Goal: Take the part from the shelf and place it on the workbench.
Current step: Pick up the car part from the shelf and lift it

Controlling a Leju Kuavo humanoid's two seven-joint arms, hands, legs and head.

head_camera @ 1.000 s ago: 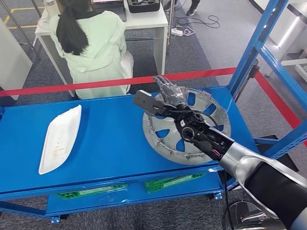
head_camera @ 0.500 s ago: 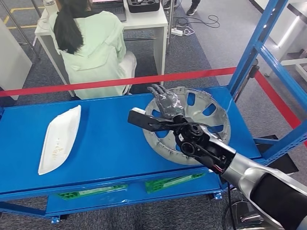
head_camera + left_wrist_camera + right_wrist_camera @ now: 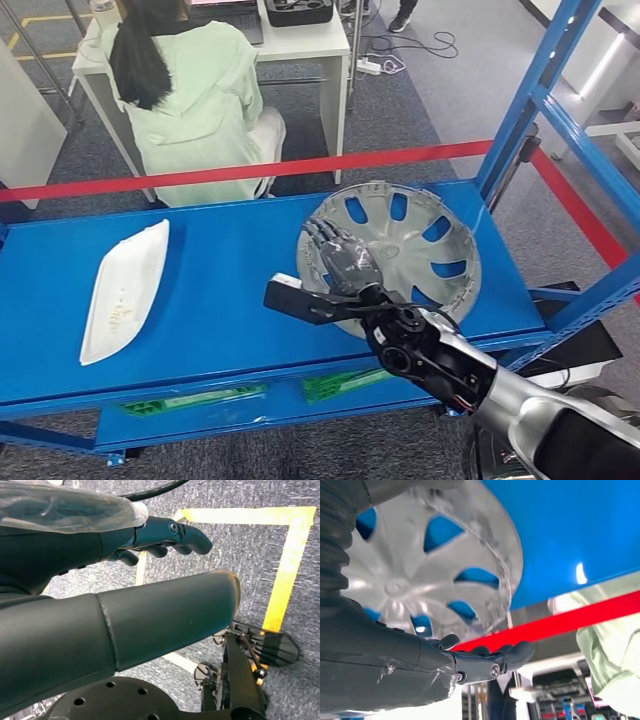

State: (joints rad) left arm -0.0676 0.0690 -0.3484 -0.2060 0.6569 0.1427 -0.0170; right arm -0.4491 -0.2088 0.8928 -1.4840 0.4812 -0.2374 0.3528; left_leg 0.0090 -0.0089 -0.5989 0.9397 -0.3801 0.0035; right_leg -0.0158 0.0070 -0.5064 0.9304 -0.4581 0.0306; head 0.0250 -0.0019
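Blue steel shelving (image 3: 226, 300) fills my view, its top deck bearing a silver hubcap (image 3: 423, 245) toward my right side and a white plastic trim piece (image 3: 124, 288) well apart on my left; green parts (image 3: 362, 380) lie on the lower deck beneath; a red barrier tape (image 3: 226, 172) runs along behind the shelf, and past it a person in a pale green jacket (image 3: 204, 100) sits at a white desk (image 3: 309, 45). My right hand (image 3: 343, 265) hovers over the near left rim of the hubcap, fingers (image 3: 486, 660) extended and apart, holding nothing; the hubcap lies flat on the shelf. My left hand (image 3: 166, 535) hangs over grey carpet with yellow floor tape (image 3: 286, 575), fingers loosely curled and apart, holding nothing.
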